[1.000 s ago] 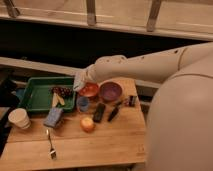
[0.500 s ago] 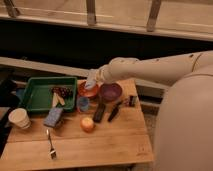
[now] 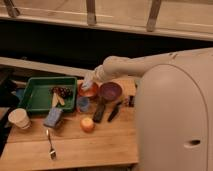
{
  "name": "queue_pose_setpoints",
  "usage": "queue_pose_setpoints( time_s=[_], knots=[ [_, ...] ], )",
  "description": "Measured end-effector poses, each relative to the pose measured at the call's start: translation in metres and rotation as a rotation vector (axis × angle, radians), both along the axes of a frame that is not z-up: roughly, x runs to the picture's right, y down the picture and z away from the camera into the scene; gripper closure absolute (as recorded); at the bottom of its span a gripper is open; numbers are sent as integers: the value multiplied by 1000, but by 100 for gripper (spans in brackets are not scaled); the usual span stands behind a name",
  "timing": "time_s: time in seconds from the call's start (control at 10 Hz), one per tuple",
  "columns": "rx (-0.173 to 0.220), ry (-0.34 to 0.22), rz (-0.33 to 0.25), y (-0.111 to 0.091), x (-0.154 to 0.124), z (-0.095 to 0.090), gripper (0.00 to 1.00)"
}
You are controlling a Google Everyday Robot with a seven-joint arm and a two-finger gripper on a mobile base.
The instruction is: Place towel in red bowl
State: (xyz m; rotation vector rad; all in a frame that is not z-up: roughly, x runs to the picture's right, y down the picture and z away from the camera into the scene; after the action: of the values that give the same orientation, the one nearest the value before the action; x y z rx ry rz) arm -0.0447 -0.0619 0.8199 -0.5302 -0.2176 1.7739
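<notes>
Since the earlier picture, the white robot arm [image 3: 130, 65] has swung from beside the green tray to right over the small round red bowl [image 3: 88, 91], and it carries the towel along.

Camera view: the gripper [image 3: 90, 80] sits just above the red bowl, at the bowl's back edge. It pinches a small pale cloth towel [image 3: 88, 79]. The towel looks light and bunched up, hanging down from the claw toward the red bowl. I cannot tell if the towel touches the bowl's inside yet.

I think the job is almost done. The carrying part is over, because the towel is right over the red bowl. What is left is to let go so the towel drops in.

Just right of the red bowl is a round purple bowl [image 3: 110, 91]. Left of the red bowl is a green plastic tray [image 3: 31, 97]. In front of the red bowl sits a small blue cup [image 3: 83, 104], and a bit farther forward a round orange fruit [image 3: 87, 124]
</notes>
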Motion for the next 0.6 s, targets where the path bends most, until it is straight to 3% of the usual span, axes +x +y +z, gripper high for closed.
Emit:
queue_pose_setpoints(
  time_s=[0.6],
  knots=[
    [-60, -10, 68, -2, 6, 36, 99]
  ],
)
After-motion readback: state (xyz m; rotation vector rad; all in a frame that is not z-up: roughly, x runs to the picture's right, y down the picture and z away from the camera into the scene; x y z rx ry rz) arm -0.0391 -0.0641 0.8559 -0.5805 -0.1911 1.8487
